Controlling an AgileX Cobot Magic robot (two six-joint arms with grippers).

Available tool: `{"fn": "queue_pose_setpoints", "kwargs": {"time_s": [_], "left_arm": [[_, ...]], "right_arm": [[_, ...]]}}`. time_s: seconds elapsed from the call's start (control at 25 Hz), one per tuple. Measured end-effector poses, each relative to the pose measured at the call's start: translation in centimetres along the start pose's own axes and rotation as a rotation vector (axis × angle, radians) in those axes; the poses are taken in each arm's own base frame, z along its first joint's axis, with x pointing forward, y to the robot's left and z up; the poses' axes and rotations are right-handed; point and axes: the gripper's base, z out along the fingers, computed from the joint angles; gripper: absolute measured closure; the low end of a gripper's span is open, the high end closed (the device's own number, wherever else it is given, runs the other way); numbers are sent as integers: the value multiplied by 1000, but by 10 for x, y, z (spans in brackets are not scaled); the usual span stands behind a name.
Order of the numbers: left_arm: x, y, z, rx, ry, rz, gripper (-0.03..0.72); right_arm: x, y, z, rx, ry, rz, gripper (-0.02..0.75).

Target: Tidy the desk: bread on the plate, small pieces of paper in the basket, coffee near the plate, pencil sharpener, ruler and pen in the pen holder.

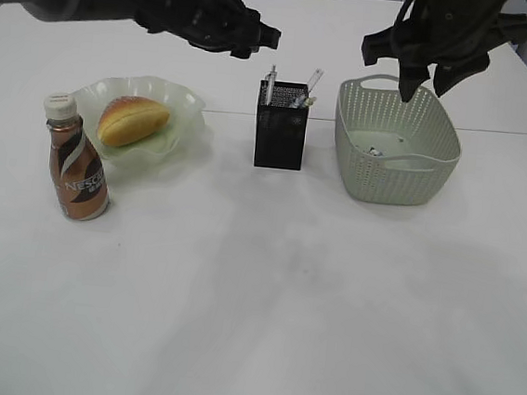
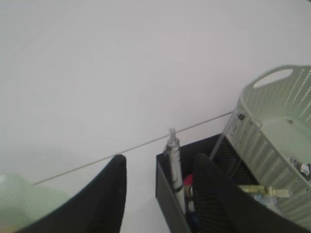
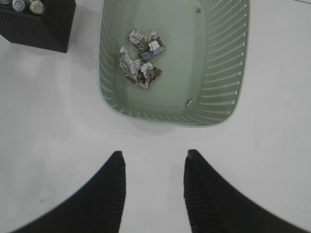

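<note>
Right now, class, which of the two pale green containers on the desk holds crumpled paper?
The basket, the tall tub with perforated walls right of the pen holder. The other, the wavy-rimmed plate, holds the bread.

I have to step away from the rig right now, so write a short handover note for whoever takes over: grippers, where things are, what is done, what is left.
Left gripper: open, empty, in the air in front of the pen holder.
Right gripper: open, empty, above the basket.
Bread lies on the plate. Coffee stands upright just in front of the plate. Crumpled paper pieces lie in the basket. Pen and ruler stand in the pen holder; a red item beside them may be the sharpener.
Left: nothing loose shows on the desk; confirm the sharpener.
</note>
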Motion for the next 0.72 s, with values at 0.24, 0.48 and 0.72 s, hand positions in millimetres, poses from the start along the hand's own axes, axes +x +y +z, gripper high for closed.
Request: {"fn": "queue_pose_setpoints", "kwargs": {"time_s": [0.24,0.48,0.72], "left_arm": [[-18,7,-43,-84,171,-21,359],[-21,1,-79,-10,377,5,359],[-14,1,-112,-7,618,28,359]], "right_arm": [[0,0,0,-1,-2,1,411],[1,0,0,2,8,3,412],[3,2,0,-18,30,15,383]]}}
